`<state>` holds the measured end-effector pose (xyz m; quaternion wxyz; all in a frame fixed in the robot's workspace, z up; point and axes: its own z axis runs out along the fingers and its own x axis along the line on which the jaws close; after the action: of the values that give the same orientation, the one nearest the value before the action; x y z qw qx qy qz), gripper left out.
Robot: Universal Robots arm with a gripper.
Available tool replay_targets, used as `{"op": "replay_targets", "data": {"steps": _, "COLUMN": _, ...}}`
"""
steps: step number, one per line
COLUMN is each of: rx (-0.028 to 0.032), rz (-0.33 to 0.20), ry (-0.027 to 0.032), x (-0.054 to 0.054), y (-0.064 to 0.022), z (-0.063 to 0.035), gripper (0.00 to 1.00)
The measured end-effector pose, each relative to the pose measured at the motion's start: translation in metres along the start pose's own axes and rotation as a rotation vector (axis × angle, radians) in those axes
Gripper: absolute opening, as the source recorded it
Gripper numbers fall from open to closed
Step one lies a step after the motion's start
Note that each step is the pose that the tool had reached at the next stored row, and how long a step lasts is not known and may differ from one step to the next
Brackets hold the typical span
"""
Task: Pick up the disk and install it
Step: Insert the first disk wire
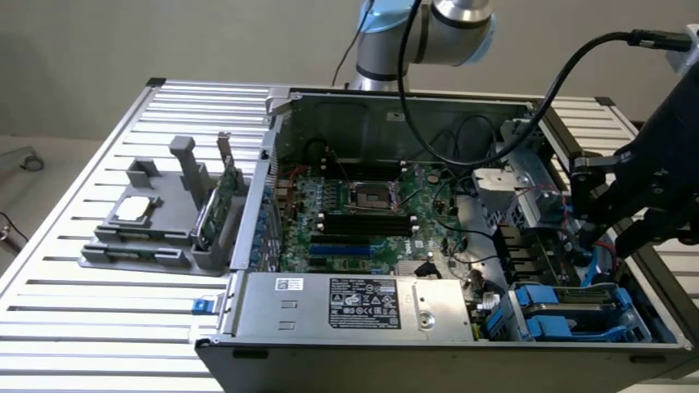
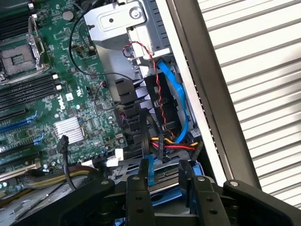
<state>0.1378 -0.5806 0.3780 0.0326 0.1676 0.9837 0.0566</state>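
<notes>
The disk point(image 2: 165, 181) appears as a silver piece edged in blue plastic, set in the drive bay below two black fingers point(image 2: 140, 200). My gripper point(image 2: 169, 200) is part open and does not hold it. In the exterior view my gripper point(image 1: 607, 246) hangs over the open computer case's right side, a little above the drive bay point(image 1: 574, 315) with its blue carriers. There the disk is not hidden behind the gripper body.
The green motherboard point(image 1: 361, 213) fills the case floor, and a grey power supply box point(image 1: 349, 303) sits at the near edge. Blue, red and black cables point(image 2: 164, 108) run along the case wall point(image 2: 202, 94) just beyond the fingers. A grey stand point(image 1: 164, 221) holding parts sits on the slatted table.
</notes>
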Motion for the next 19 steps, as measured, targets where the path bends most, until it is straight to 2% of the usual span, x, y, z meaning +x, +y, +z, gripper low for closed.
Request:
{"op": "replay_targets", "data": {"steps": 4, "rx": -0.0025, "rz": -0.001, "ry": -0.0073, "x": 0.000, "y": -0.0009, "z": 0.0066, "gripper": 0.39}}
{"op": "replay_targets", "data": {"steps": 10, "rx": -0.0028, "rz": -0.001, "ry": -0.0127, "x": 0.005, "y": -0.0035, "z": 0.0134, "gripper": 0.39}}
{"op": "replay_targets", "data": {"steps": 17, "rx": 0.0051, "rz": -0.003, "ry": -0.0210, "x": 0.007, "y": -0.0042, "z": 0.0166, "gripper": 0.37}}
{"op": "replay_targets", "data": {"steps": 18, "rx": 0.0067, "rz": -0.003, "ry": -0.0224, "x": 0.007, "y": -0.0042, "z": 0.0169, "gripper": 0.30}}
{"op": "replay_targets", "data": {"steps": 19, "rx": 0.0086, "rz": -0.004, "ry": -0.0237, "x": 0.007, "y": -0.0043, "z": 0.0172, "gripper": 0.30}}
